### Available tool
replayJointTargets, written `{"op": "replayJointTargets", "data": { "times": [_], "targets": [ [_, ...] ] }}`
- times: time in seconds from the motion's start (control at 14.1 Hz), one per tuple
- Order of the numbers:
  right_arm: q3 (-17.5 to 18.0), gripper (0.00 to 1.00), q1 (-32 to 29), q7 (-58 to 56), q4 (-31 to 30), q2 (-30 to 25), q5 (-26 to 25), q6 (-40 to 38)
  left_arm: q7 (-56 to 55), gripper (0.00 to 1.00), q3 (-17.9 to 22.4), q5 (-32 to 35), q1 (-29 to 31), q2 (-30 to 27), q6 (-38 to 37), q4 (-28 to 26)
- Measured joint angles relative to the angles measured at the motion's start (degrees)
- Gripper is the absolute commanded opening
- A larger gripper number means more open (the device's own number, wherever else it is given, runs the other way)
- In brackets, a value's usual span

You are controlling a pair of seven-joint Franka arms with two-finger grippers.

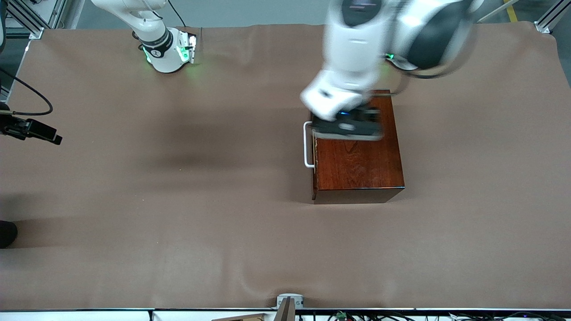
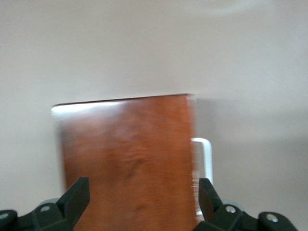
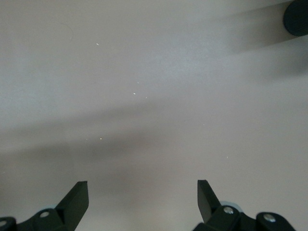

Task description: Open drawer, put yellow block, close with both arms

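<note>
The dark reddish-brown wooden box (image 1: 359, 156) stands toward the left arm's end of the table. Its drawer is pushed in, and the white handle (image 1: 308, 145) faces the right arm's end. My left gripper (image 1: 345, 129) hangs over the box's top near the handle edge, blurred by motion. In the left wrist view it (image 2: 143, 192) is open and empty above the box top (image 2: 127, 154), with the handle (image 2: 204, 159) beside it. My right gripper (image 3: 143, 192) is open and empty over bare cloth. The yellow block is out of view.
The brown cloth (image 1: 178, 200) covers the whole table. A dark round shape (image 1: 6, 234) sits at the edge of the right arm's end. A dark round thing (image 3: 296, 17) shows in the right wrist view.
</note>
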Motion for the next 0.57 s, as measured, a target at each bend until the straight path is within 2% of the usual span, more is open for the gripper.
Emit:
{"op": "replayJointTargets", "data": {
  "times": [0.28, 0.57],
  "targets": [
    [0.3, 1.0, 0.0, 0.0, 0.3, -0.5, 0.0, -0.3, 5.3, 1.0, -0.3, -2.8, 12.4, -4.5, -7.4, -0.8],
    [0.2, 1.0, 0.0, 0.0, 0.3, -1.4, 0.0, -0.7, 16.8, 1.0, 0.5, -5.5, 22.7, -7.8, -8.4, -4.0]
  ]
}}
